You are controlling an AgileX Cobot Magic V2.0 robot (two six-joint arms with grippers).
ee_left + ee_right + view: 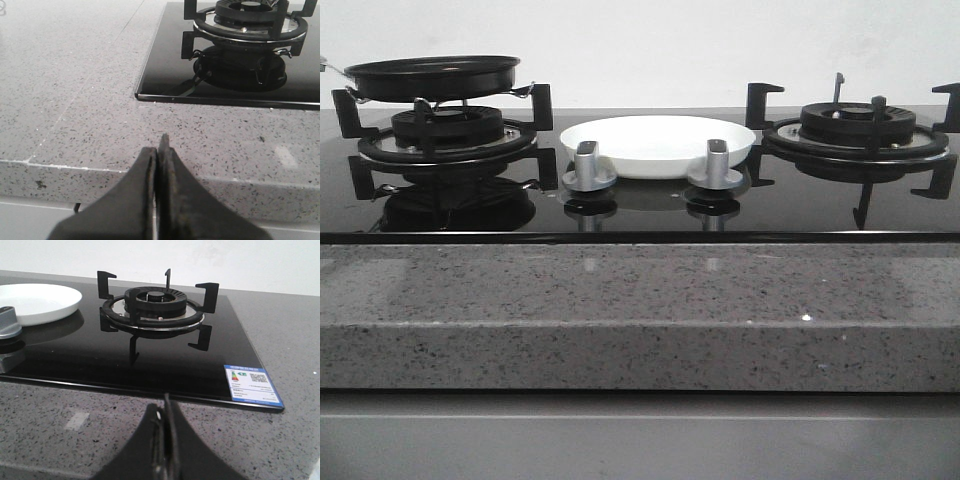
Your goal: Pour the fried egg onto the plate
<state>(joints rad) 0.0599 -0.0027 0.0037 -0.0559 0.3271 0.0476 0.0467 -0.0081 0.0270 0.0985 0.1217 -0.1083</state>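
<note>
Front view shows the black pan (432, 77) on the left burner (447, 128), its contents hidden by the rim so the fried egg cannot be seen, and the plate (658, 145) just to its right between the burners. Both pincers, left (159, 150) and right (166, 410), hang pressed together and empty over the stone surface (75, 100). Judged from position, the left arm is nearer the pan.

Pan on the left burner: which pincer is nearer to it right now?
Left. The left pincer, shut, hangs off the counter's front edge facing the burner that carries the pan; the right pincer, shut, faces the other burner.
</note>
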